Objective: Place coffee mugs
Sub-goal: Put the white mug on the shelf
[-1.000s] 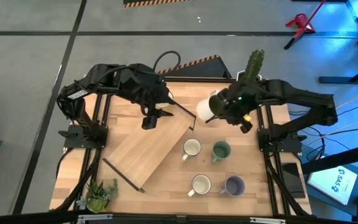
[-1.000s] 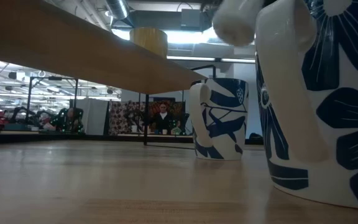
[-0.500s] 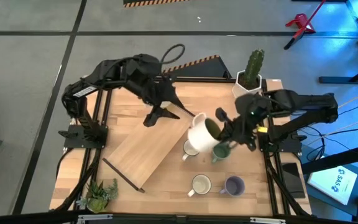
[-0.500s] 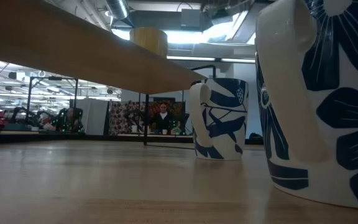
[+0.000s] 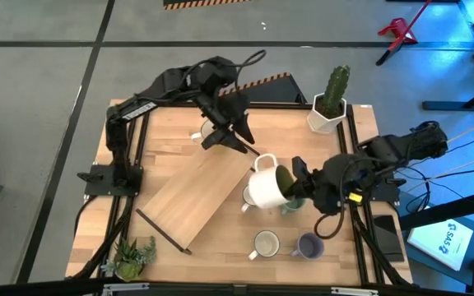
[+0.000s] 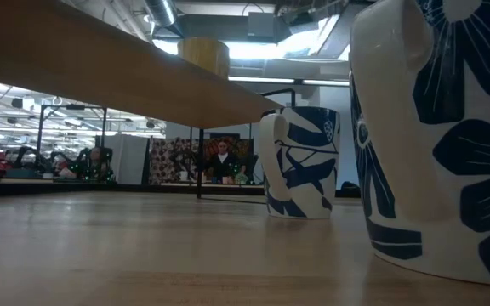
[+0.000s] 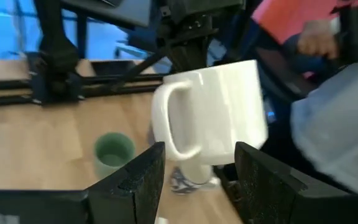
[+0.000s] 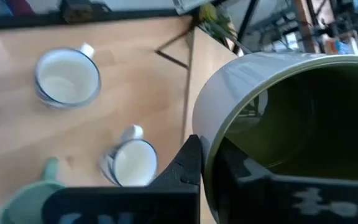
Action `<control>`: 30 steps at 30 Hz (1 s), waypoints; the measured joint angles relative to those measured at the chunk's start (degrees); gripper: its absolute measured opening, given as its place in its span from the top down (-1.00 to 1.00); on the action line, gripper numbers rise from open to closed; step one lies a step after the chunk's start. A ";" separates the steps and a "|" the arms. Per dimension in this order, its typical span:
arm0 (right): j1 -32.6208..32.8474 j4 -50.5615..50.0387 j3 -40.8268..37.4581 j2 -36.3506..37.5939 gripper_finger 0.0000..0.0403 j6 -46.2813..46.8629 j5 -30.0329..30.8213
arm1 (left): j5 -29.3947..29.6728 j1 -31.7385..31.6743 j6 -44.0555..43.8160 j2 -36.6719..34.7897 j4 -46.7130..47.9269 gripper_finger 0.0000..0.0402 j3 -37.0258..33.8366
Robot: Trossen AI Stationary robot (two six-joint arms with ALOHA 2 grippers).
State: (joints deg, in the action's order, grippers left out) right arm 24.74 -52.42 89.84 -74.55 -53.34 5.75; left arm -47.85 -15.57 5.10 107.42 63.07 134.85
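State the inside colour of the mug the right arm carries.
Olive green inside the white mug; the right wrist view shows it best.

You've got a wooden board (image 5: 197,195) lying diagonally across the desk (image 5: 163,140). Cactus in a white hexagonal pot (image 5: 329,105) sits at the far right corner. Small leafy plant (image 5: 132,256) at the near left corner.

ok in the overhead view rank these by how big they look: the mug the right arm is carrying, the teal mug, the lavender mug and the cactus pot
1. White mug with the olive inside, held by the right gripper; raised nearer the camera, so its lead is unsure.
2. White cactus pot.
3. Lavender mug.
The teal mug is mostly hidden behind the gripper, so I can't rank it.
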 joint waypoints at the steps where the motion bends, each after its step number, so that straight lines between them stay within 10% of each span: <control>1: 0.57 -0.09 0.00 -0.01 1.00 -0.04 0.93 | -1.45 -0.60 -0.65 0.38 -0.04 0.06 0.00; 13: 1.11 0.41 0.00 -0.01 1.00 0.41 4.71 | -16.45 -3.24 -6.25 6.81 -3.92 0.06 0.00; 30: 1.13 1.07 -0.02 -1.74 1.00 -1.20 5.07 | -12.74 -1.58 -7.48 8.30 -9.54 0.06 -0.06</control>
State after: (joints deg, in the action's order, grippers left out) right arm 25.87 -51.35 89.82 -76.30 -54.54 10.82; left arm -60.59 -17.15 -2.38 115.71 53.52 134.78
